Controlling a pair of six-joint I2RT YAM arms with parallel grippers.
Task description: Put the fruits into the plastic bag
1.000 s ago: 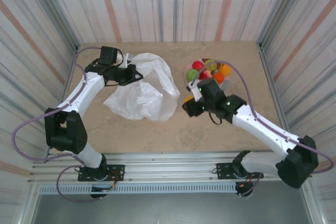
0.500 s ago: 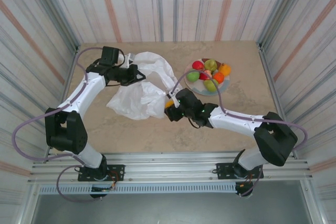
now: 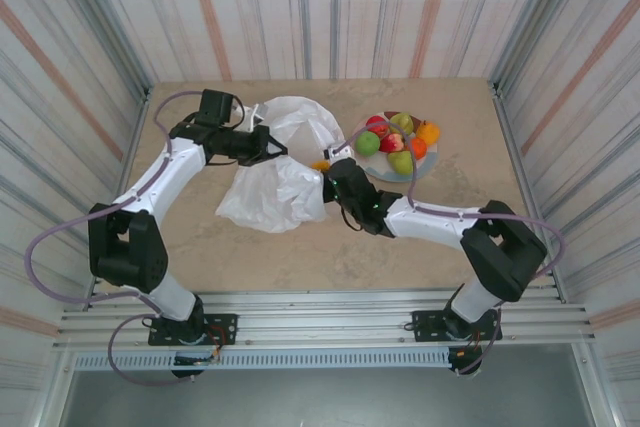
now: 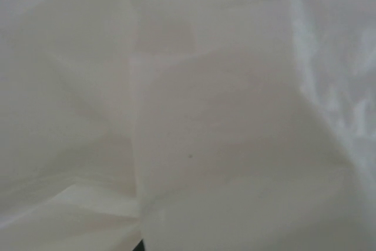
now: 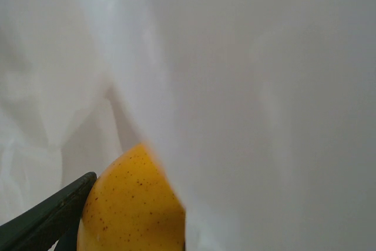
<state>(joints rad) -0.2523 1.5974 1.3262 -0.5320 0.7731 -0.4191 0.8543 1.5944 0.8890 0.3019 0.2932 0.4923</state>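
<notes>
Plastic bag point(image 3: 280, 172) on the table's point(image 3: 300, 247) far middle, plate point(image 3: 427, 168) with fruits point(image 3: 395, 142) just right of it, one fruit point(image 3: 320, 164) at the bag's right edge in the right gripper point(image 3: 326, 171), left gripper point(image 3: 276, 146) at the bag's far-left edge.

Item: legible text, labels, brands, numbers, signs. None that I can read in any of my views. The only marks I log are fine dark speckles on the skin of the yellow-orange fruit point(image 5: 129, 204) and one tiny dark dot on the plain white film of the plastic bag point(image 4: 235, 145); neither forms a character.
</notes>
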